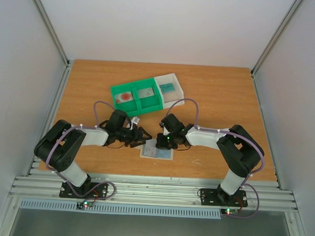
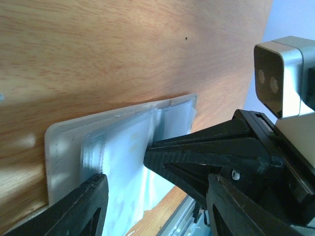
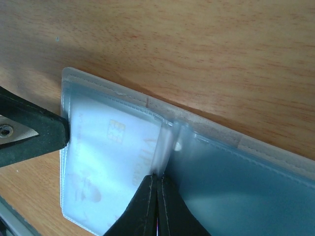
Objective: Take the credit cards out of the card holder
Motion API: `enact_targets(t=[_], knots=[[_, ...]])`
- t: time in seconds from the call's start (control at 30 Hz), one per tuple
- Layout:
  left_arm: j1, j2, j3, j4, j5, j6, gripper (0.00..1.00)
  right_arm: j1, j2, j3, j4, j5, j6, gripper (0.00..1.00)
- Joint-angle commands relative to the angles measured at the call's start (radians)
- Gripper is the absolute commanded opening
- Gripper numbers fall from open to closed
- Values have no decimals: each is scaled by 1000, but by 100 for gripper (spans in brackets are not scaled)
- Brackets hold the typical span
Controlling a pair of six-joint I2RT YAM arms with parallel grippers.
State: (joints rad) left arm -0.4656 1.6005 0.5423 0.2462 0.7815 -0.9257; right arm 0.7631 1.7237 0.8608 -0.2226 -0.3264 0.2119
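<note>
The card holder (image 1: 157, 152) lies opened flat on the table between both arms, its pale beige edge (image 3: 206, 123) framing clear sleeves. A pale credit card with a gold chip (image 3: 110, 157) sits inside the left sleeve (image 2: 123, 162). My right gripper (image 3: 158, 178) is shut at the holder's middle fold, and a clear leaf of the holder runs up into its tips. My left gripper (image 2: 155, 184) is open, its fingers astride the holder's outer end. One left finger (image 3: 29, 137) touches that end.
A green two-compartment tray (image 1: 138, 106) at the back holds a white card with a red circle (image 1: 126, 97) and a grey card (image 1: 146, 93). Beside it, a white tray (image 1: 176, 80) holds a teal card (image 1: 167, 87). The table's front edge runs close below the holder.
</note>
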Motion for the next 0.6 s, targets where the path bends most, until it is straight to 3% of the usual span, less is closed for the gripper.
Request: enact_targets(t=[0.0,0.57], knots=[[4,-28,-18,-38,-41,54,56,4,24,-41,-35,90,-15,1],[-1,-15,-16,-34,-38,73,57,5,31,-41,-27,89,-9,1]])
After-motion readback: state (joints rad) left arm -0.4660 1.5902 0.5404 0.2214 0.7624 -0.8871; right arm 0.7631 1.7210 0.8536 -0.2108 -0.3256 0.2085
